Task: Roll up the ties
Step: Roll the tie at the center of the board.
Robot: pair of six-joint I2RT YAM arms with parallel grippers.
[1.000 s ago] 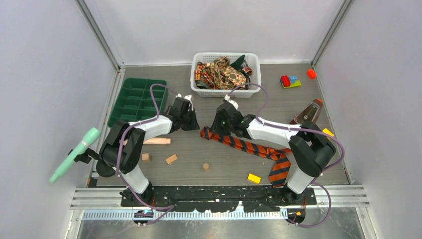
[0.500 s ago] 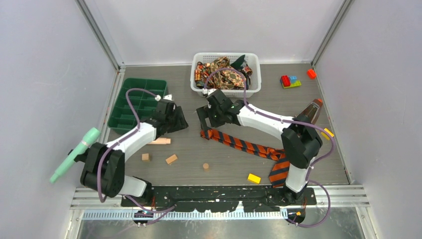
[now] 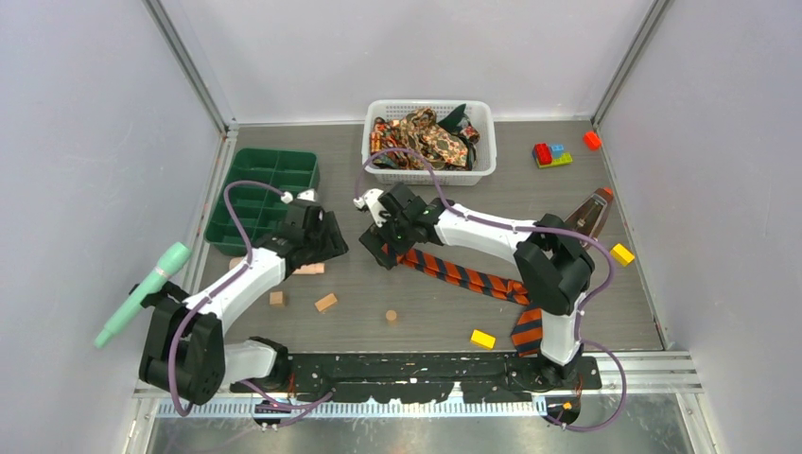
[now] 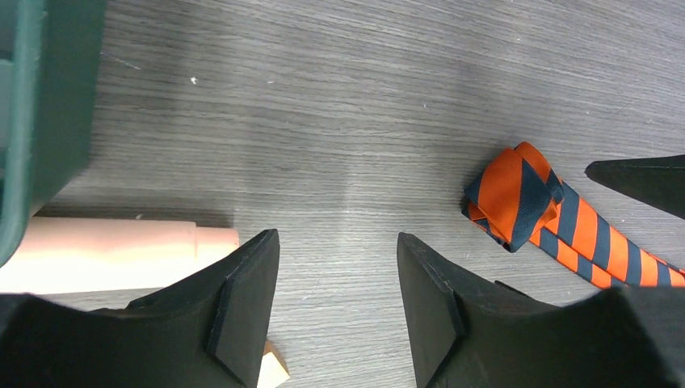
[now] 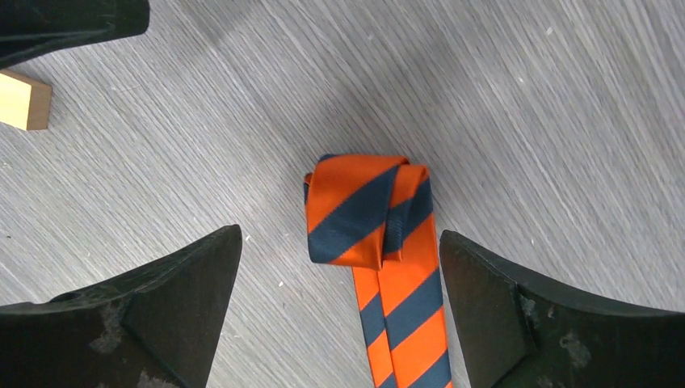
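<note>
Ok, the orange-and-navy diagonal-striped fabric tie (image 3: pixel 468 277) lies mid-table on the grey wood-grain table (image 3: pixel 426 317). Its narrow end is curled into a small loose roll and its tail runs toward the near right edge. Right gripper (image 5: pixel 339 238) is spread wide, straddling the roll, gripping nothing. Left gripper (image 4: pixel 335 242) is partly open and empty, over bare table beside the roll. Brown-gold paisley ties (image 3: pixel 426 140) are heaped in a white plastic mesh basket (image 3: pixel 430 176) at the far edge.

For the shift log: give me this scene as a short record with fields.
Striped tie: on table, one end in a small roll, rest unrolled
Right end effector: open, straddling the roll, not gripping
Left end effector: open, empty, off to the roll's side
Other ties: heaped in white basket
</note>
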